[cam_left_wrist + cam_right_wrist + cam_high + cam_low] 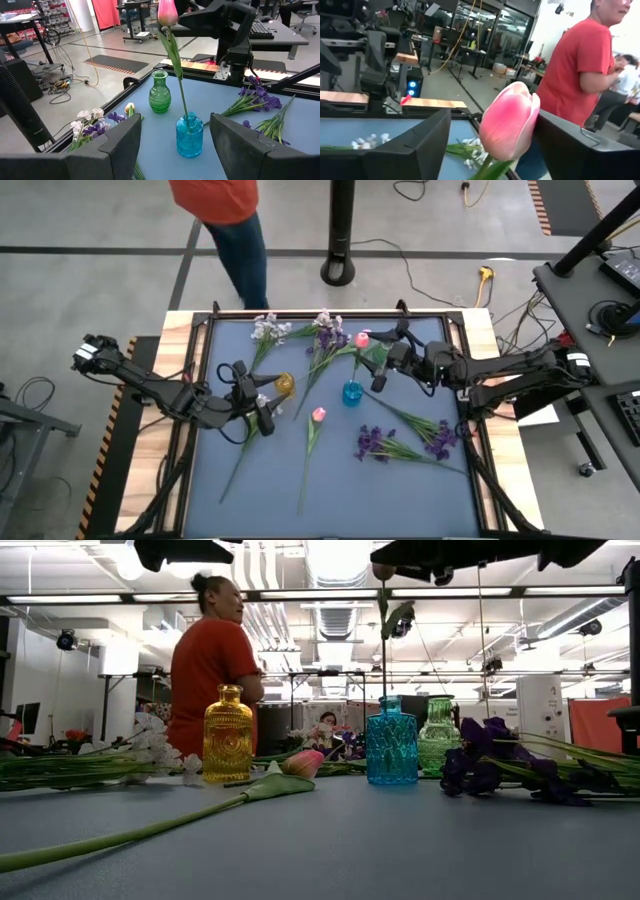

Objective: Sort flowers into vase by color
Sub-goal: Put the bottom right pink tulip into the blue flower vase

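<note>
A pink tulip (167,12) stands almost upright with its stem's lower end in the neck of the blue vase (189,136). My right gripper (492,135) is open, high above the blue vase (351,392); its fingers stand on either side of the tulip's bud (510,120). My left gripper (175,145) is open and empty, hovering beside the yellow vase (285,385). The green vase (159,92) stands behind the blue one. Another pink tulip (318,415), white sprays (268,330), lilac sprays (325,330) and dark purple sprays (375,442) lie flat on the mat.
A long green stem (240,455) lies under my left gripper. More purple sprays (440,435) lie near the table's right edge. A person in a red shirt (215,200) stands beyond the far edge. Flower stems reach into the mat's near part (400,500).
</note>
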Controlling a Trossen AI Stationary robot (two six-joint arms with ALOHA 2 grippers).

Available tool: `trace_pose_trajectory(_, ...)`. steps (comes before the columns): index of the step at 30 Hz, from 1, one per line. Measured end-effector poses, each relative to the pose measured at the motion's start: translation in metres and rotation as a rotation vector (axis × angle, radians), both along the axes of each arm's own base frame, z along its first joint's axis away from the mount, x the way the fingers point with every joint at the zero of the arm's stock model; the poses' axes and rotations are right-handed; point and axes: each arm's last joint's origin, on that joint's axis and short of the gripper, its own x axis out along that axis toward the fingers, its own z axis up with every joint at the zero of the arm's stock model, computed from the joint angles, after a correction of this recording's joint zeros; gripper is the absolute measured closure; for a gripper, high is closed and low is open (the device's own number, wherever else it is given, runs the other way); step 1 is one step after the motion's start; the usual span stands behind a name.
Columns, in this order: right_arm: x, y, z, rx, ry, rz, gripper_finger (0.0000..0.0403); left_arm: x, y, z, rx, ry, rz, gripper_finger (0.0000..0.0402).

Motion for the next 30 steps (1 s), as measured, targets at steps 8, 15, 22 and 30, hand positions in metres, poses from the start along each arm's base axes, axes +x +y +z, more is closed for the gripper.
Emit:
trace_pose_trajectory(8,-0.014,0.007,0.010,0.121,0.024,0.011,0.0082,0.005,-0.002,-0.006,0.009,0.023,0.000,0.0182)
trace_pose_trajectory(15,-0.016,0.007,0.015,0.182,0.139,-0.029,0.0069,0.012,-0.006,-0.007,0.017,0.040,0.001,0.0182)
trace_pose_trajectory(22,-0.017,0.007,0.025,0.230,0.205,-0.040,0.0069,0.018,-0.009,-0.001,0.014,0.033,0.002,0.0182)
trace_pose_trajectory(30,-0.022,0.007,0.039,0.305,0.306,-0.065,0.0069,0.019,-0.009,-0.003,0.014,0.045,0.002,0.0182)
